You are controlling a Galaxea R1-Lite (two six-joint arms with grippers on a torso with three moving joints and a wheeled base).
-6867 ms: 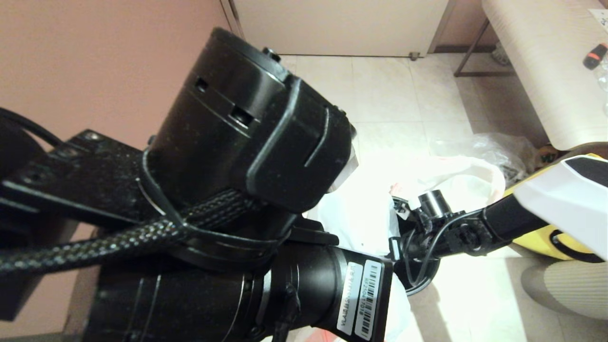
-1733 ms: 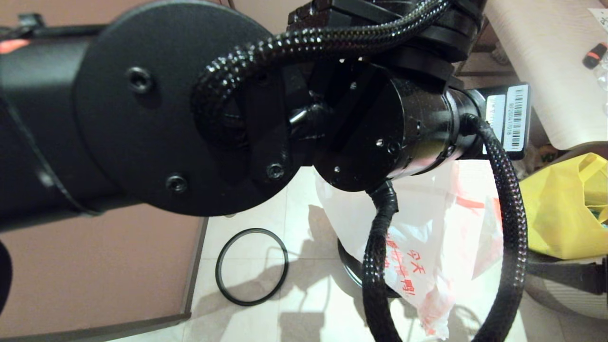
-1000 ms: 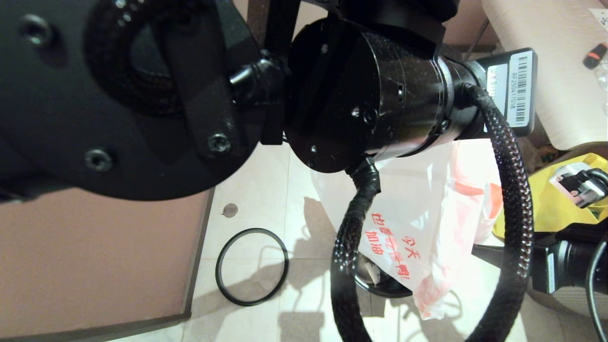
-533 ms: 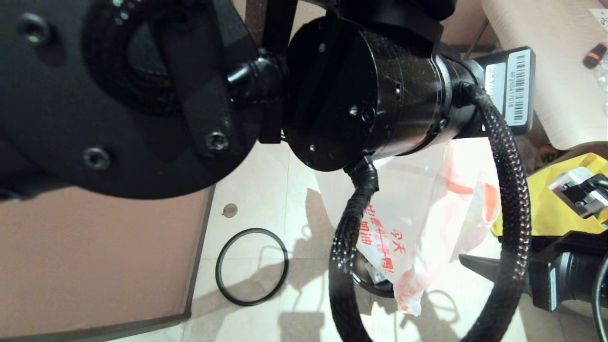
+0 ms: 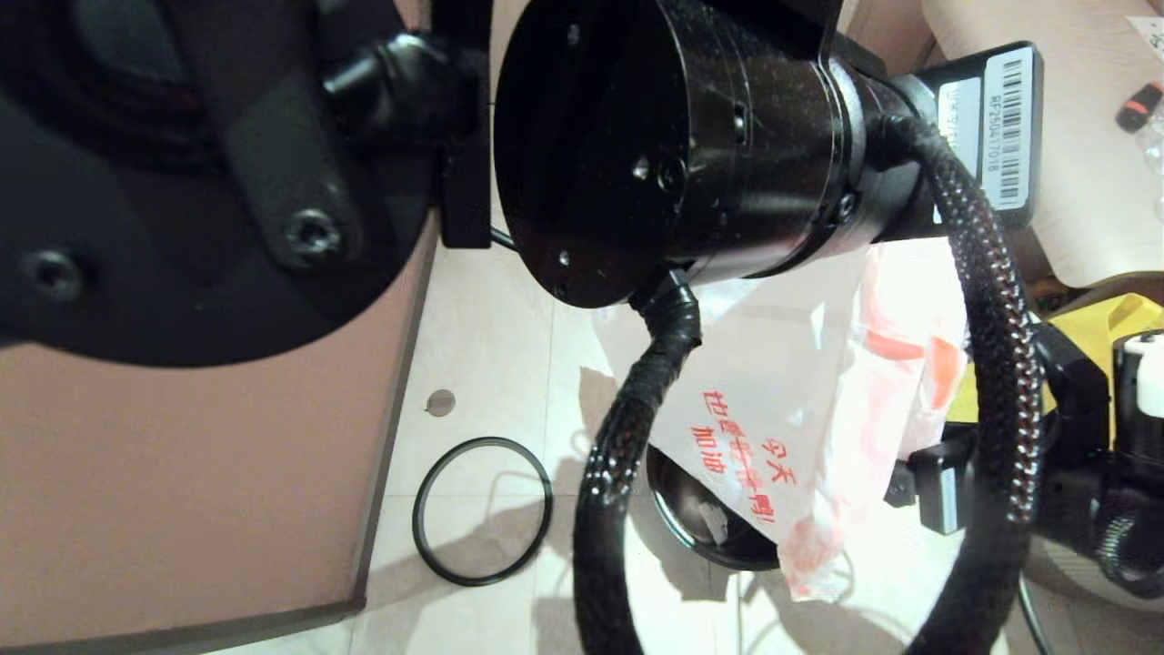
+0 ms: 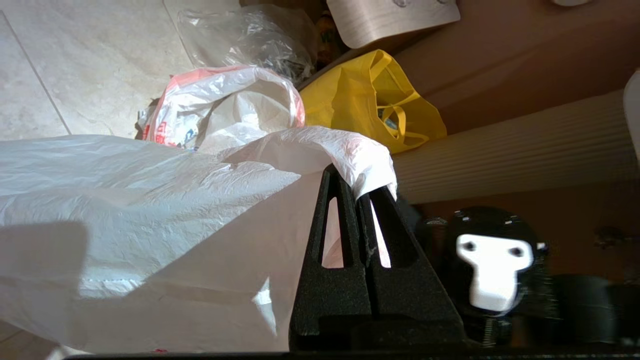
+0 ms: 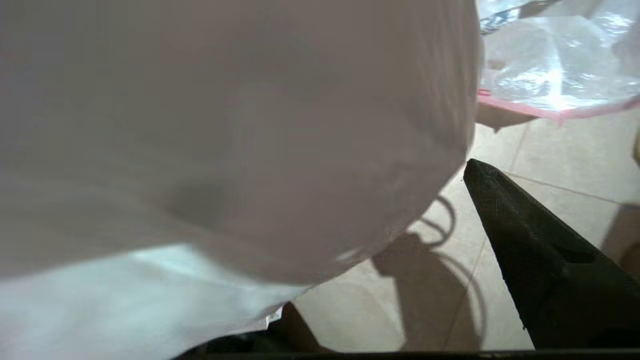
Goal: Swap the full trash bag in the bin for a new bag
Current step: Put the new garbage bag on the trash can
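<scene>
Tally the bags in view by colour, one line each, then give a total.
White with pink-red rim: 2, the new bag pinched in the shut left gripper above the bin, and the full trash bag on the floor.
Yellow: 1, the yellow bag.
Colourless clear: 1, the clear bag.
Total: 4

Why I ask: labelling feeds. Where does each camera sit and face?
Head: on the robot's head, facing down at the floor; left arm fills the top, new bag hangs over the bin.
Left wrist: behind the left gripper, jaws shut on the new bag, facing the full trash bag.
Right wrist: behind the right gripper, jaws open, against the new bag.
Shared: the new bag.
</scene>
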